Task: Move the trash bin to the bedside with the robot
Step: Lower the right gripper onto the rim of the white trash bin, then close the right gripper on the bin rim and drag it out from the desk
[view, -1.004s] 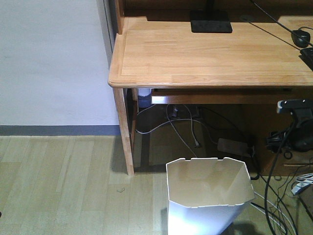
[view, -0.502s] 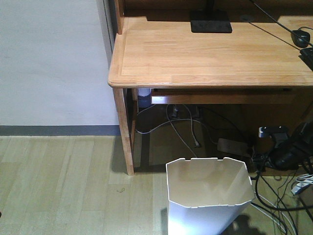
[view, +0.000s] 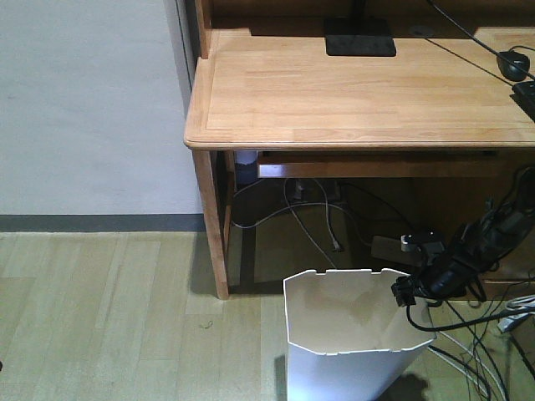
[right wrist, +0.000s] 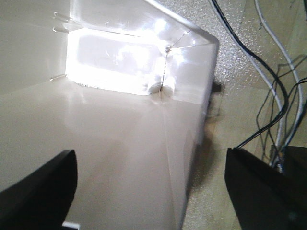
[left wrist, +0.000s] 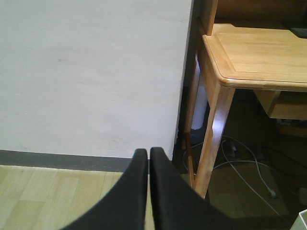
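Pale wood-plank flooring (view: 100,317) meets a plain white wall (view: 84,100) along a grey skirting strip (view: 84,222). To the right stands a light wooden desk, and a flat black rectangular base (view: 359,38) sits at the far edge of its tabletop (view: 351,92).

The tall white plastic trash bin (view: 351,313) stands upright on the floor in front of the desk, near and right of the desk's front left leg (view: 211,225). Its long axis is vertical, with the notched octagonal mouth facing up and the body narrowing toward the base.

In the front view the right arm's black end effector (view: 407,292) sits at the right side of the bin's rim. Only the right wrist view shows how its jaws stand. They are spread wide and straddle the bin's right wall, one finger (right wrist: 41,187) inside the bin and the other outside, over the floor and loose cables (right wrist: 282,91). That view also looks down to the bright bottom of the bin.

The left end effector (left wrist: 147,153) appears only in its own wrist view. Its two black fingers are pressed together around nothing, aimed at the wall just left of the desk leg.
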{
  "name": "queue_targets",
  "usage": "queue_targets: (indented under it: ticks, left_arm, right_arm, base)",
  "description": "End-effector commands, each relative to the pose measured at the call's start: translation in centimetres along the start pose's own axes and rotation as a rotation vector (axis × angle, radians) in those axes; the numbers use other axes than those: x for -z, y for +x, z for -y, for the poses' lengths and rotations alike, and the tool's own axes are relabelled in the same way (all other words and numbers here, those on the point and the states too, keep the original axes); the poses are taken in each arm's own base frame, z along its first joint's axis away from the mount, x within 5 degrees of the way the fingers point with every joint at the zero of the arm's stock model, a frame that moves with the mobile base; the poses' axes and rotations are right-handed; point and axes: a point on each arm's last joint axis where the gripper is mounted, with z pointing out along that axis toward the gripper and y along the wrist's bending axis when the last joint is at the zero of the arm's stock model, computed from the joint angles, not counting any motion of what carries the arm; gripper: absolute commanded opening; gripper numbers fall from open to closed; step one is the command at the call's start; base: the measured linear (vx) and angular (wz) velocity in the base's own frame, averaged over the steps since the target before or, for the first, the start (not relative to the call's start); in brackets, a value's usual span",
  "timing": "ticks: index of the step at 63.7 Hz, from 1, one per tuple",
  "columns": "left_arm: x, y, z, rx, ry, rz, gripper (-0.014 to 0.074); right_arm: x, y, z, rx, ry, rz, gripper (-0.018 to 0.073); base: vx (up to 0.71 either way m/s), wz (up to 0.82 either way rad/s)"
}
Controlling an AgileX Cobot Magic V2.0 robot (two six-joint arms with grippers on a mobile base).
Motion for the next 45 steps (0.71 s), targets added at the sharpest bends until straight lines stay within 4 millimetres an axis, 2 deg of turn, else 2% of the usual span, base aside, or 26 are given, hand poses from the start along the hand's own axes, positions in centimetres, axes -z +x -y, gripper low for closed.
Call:
queue_targets:
  ticks: [1, 12, 33, 40, 45]
  left_arm:
    - [0.1, -0.5, 0.1, 0.006, 0.011, 0.076, -0.0006]
    - [0.1, -0.5, 0.1, 0.006, 0.011, 0.076, -0.0006]
    - [0.1, -0.5, 0.1, 0.006, 0.011, 0.076, -0.0006]
    - [0.1, -0.5, 0.1, 0.006, 0.011, 0.076, -0.0006]
    - [0.1, -0.5, 0.1, 0.006, 0.011, 0.076, -0.0006]
  right_arm:
    - [0.8, -1.8, 1.1, -0.041, 0.013, 0.055, 0.0601]
    - [-0.9, -1.5, 2.2, -0.08, -0.001, 0.037, 0.0594]
    - [-4.6, -2.1, 2.5, -0.073, -0.037, 0.012, 0.0555]
    - [-5.5, -2.5, 2.7, -0.061, -0.049, 0.008, 0.048]
    - [-6.0, -2.7, 2.6, -0.051, -0.073, -0.012, 0.0366]
  base:
    - [0.0, 0.0]
    - [0.0, 0.0]
    - [0.0, 0.0]
    - [0.0, 0.0]
    - [0.0, 0.0]
